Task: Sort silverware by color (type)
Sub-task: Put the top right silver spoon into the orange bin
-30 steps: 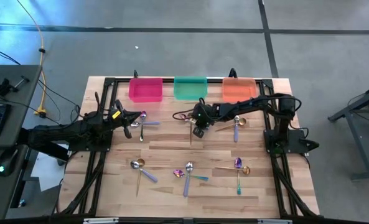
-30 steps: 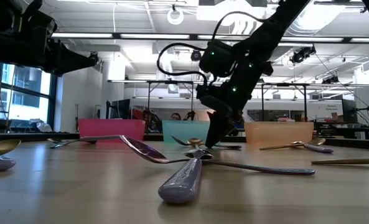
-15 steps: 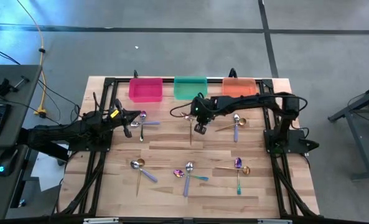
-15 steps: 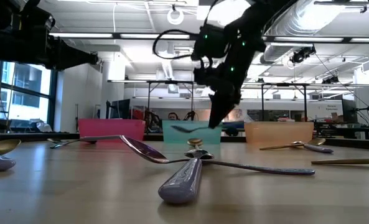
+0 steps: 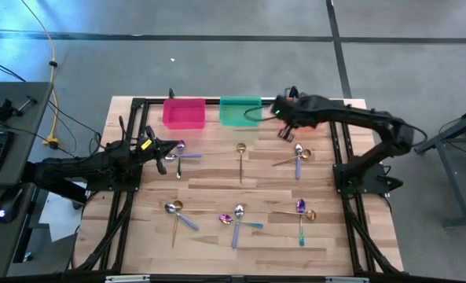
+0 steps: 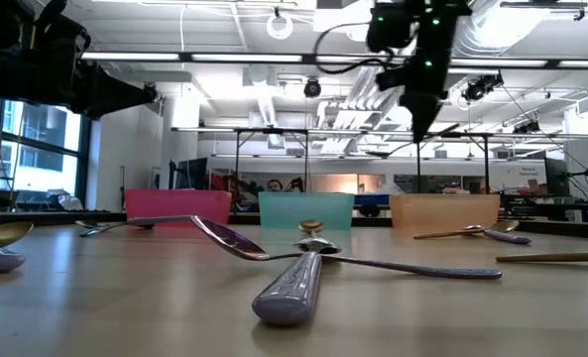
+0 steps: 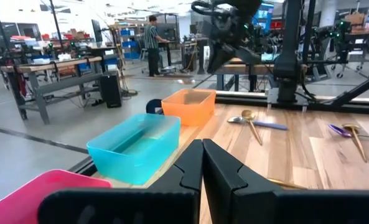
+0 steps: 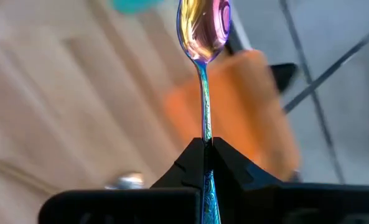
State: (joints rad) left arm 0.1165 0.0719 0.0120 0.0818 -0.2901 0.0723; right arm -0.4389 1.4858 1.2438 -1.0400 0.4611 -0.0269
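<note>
We see a gold spoon (image 5: 240,155) at 6 o'clock from the green bin (image 5: 240,111). The right gripper (image 5: 283,130), raised beside the orange bin (image 5: 299,115), pinches 1 iridescent spoon (image 8: 203,37). The left gripper (image 5: 165,154), closed, is empty.

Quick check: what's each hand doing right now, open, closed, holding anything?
Left hand: closed, empty, near the pink bin.
Right hand: closed on an iridescent spoon, raised near the orange bin.

Wooden table (image 5: 217,189) carried: pink bin (image 5: 184,112), green bin (image 5: 240,110), orange bin (image 7: 188,106), scattered spoons (image 5: 240,157).
</note>
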